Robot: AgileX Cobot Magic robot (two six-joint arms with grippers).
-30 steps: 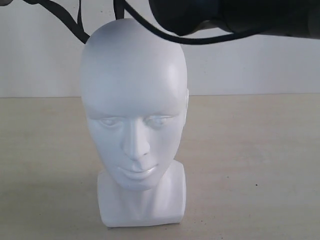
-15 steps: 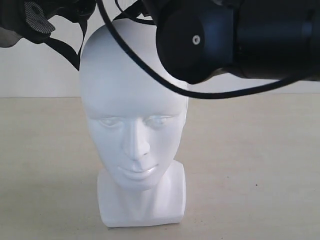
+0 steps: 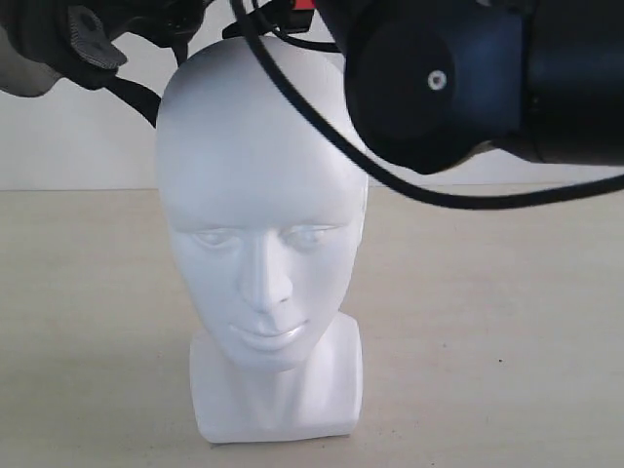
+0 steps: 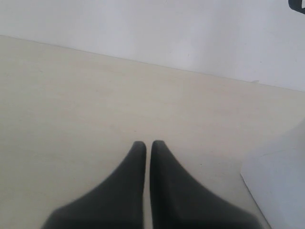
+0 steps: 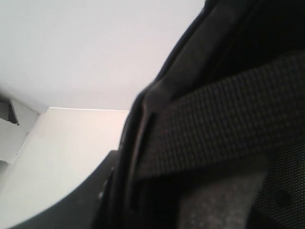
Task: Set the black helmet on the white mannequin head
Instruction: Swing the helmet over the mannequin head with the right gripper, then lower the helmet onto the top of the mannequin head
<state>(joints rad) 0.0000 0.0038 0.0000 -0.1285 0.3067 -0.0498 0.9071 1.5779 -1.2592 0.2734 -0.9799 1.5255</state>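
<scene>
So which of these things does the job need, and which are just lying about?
Needed: helmet, head, right arm.
Just there: table, wall, left end effector (shut, empty).
</scene>
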